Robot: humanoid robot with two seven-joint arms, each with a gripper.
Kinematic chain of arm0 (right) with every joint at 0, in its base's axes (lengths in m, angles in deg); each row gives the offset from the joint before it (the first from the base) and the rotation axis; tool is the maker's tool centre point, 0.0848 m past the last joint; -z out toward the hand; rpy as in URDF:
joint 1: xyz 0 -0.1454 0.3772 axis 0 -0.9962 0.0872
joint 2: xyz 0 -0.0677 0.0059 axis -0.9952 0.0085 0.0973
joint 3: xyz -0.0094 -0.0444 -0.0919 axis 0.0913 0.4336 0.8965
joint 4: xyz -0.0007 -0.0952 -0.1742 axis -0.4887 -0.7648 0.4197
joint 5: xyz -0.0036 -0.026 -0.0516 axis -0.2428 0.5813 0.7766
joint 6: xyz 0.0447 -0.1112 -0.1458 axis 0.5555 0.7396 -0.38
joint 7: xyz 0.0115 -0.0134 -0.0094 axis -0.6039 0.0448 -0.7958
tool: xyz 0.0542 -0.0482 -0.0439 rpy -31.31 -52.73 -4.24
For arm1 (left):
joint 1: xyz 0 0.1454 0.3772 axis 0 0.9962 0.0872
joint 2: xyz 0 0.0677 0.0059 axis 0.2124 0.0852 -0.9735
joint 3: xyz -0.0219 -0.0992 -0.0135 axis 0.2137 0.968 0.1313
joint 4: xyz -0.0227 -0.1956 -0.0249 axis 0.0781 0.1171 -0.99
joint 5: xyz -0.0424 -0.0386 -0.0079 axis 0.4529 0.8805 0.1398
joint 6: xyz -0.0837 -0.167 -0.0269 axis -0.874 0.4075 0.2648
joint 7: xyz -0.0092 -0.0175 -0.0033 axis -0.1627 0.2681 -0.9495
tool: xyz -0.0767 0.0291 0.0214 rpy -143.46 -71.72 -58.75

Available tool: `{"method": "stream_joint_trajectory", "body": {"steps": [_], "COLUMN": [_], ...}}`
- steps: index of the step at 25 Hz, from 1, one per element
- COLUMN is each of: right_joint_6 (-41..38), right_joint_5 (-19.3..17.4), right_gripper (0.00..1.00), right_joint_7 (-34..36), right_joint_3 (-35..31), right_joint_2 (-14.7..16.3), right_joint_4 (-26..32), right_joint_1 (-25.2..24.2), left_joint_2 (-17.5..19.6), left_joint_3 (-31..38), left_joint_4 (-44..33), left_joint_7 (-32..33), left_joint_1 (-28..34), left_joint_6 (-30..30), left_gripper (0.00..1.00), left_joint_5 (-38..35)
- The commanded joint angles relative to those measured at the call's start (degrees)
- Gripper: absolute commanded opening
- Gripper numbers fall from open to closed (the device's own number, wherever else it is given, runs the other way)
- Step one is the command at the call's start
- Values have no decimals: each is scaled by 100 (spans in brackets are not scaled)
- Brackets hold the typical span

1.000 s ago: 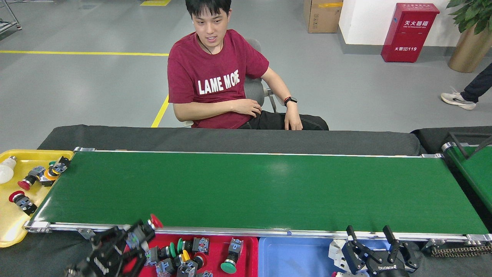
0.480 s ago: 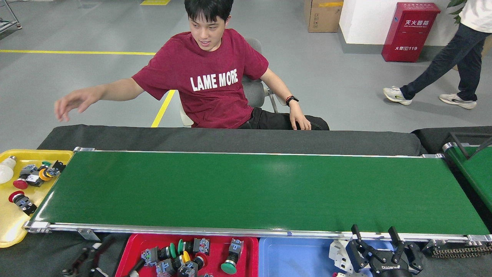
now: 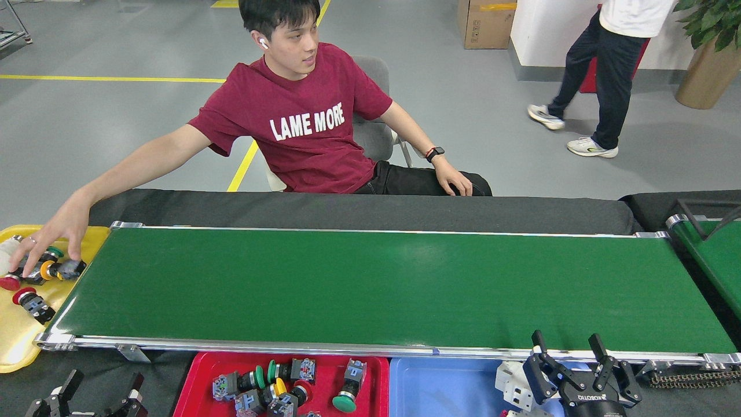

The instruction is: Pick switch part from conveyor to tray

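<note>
The conveyor carries no switch part; several lie in the red tray. Both end effectors, left and right, hang open and empty. A late grab could miss a passing part.

floor: grey, yellow lines | cardboard box by white wall | potted plant

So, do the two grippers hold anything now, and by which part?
Nothing is held. The left gripper is open beside the red tray, and the right gripper is open over the blue tray, with nothing between the fingers of either.
</note>
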Motion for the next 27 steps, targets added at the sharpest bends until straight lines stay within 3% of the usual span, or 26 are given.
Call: {"method": "stream_joint_trajectory", "body": {"steps": [1,19,27], "right_joint_6": [-30,-39,-57], "right_joint_5": [-15,-6,3], "right_gripper": [98,98,98], "right_joint_7": [50,50,129], "right_joint_3": [-16,-7,-7], "right_joint_2": [-4,-4,75], "right_joint_4": [91,144,152], "right_joint_1": [48,39,-216], "left_joint_2": [20,64,64], "left_joint_3": [1,-148,-148], "left_joint_4": [-77,-69,-60], "left_joint_7": [8,17,26], "left_joint_1": [-93,-260,-268], "left_joint_6": [-23,-5,-14], "left_gripper": [100,99,99], "left_joint_5": [-11,-64,-64]}}
